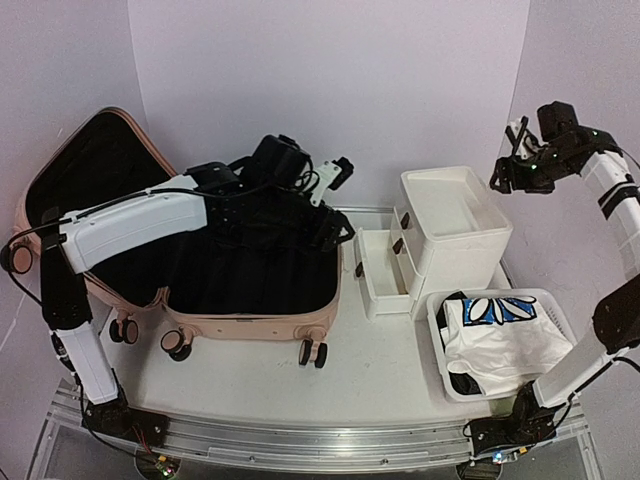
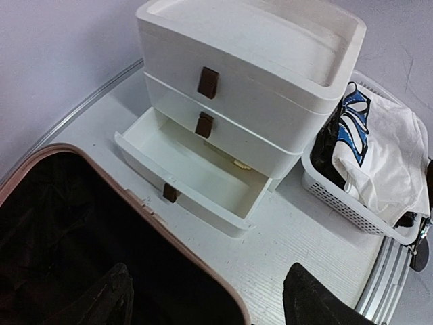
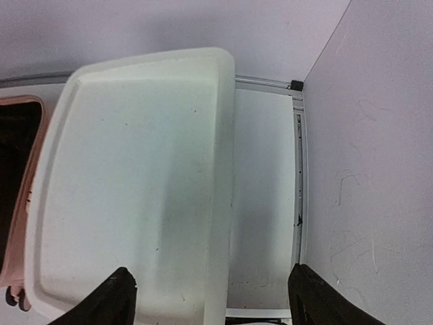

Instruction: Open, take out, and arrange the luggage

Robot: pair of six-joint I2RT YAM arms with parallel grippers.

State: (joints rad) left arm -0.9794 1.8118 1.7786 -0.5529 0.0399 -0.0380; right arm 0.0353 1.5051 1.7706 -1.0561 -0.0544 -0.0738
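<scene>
Left wrist view first: your left gripper point(image 2: 206, 301) has its fingers point(image 2: 101, 301) spread wide with nothing between them, and it hangs over the near right corner of the suitcase point(image 1: 250, 318), where the pink rim meets the table point(image 2: 298, 237). Just beyond that corner stands the drawer unit point(image 2: 250, 40), its bottom drawer point(image 2: 196, 169) pulled out and almost bare; a small pale scrap sits at the back, too small to name. To the right of the unit, touching or nearly so, is the basket point(image 2: 338, 196), holding a white cloth point(image 2: 385, 156) with a blue print and something dark under it.

Your right gripper point(image 3: 210, 301) is likewise parted and holds nothing. It hovers high above the flat top of the drawer unit, near the back right corner of the table.

From above, the suitcase lies open on the left half of the table, lid leaning back against the wall, wheels toward you, and the left arm reaches across it.

My reading: opening is done and you are between items in the take-out-and-arrange stage — both hands free. The black lining hides whatever may remain, so I cannot tell whether the case is empty. The next move calls for turning the left wrist down into the case to check before you commit; if something dark is there, grip low and lift clear of the rim, then carry it toward the open drawer or the basket.
</scene>
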